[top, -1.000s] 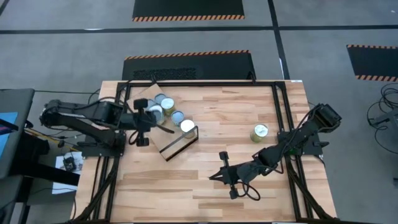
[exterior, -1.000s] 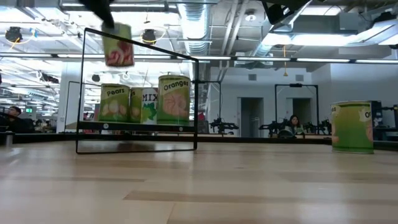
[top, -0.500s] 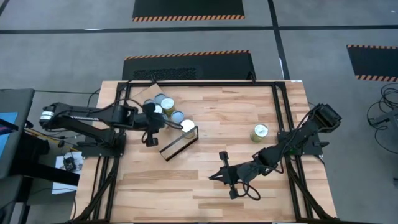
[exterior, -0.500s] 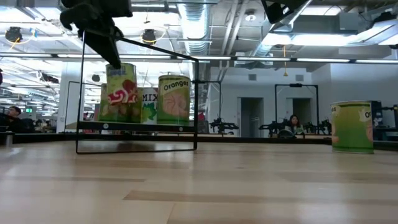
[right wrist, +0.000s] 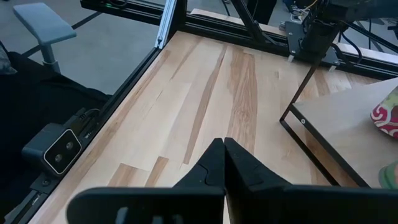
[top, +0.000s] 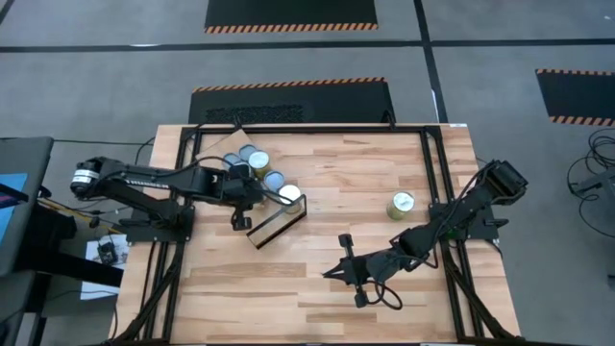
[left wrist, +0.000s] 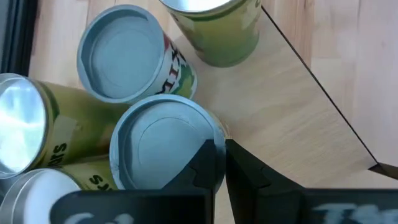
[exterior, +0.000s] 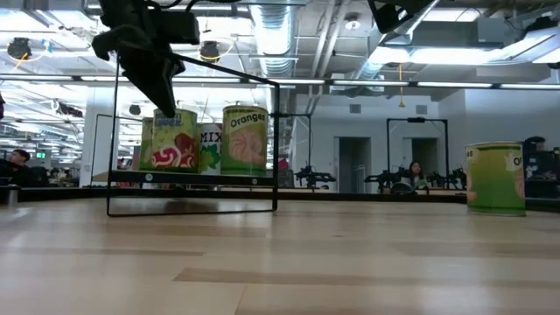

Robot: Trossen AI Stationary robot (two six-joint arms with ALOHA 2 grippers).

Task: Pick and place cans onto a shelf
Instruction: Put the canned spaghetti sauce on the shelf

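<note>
Beside the left gripper (top: pixel 242 206) stand five silver-topped tins (top: pixel 258 160) clustered on the pale plywood shelf (top: pixel 271 224), upright with their long axes vertical. A sixth green-labelled can (top: pixel 402 204) stands alone, well apart from the right gripper's (top: pixel 356 274) closed fingers. Left fingers (left wrist: pixel 208 163) look pressed together over one tin's rim (left wrist: pixel 163 148) — clamped on it. The low view shows labels best — a red-fruit can (exterior: pixel 174 140), "Oranges" (exterior: pixel 245 138).
</note>
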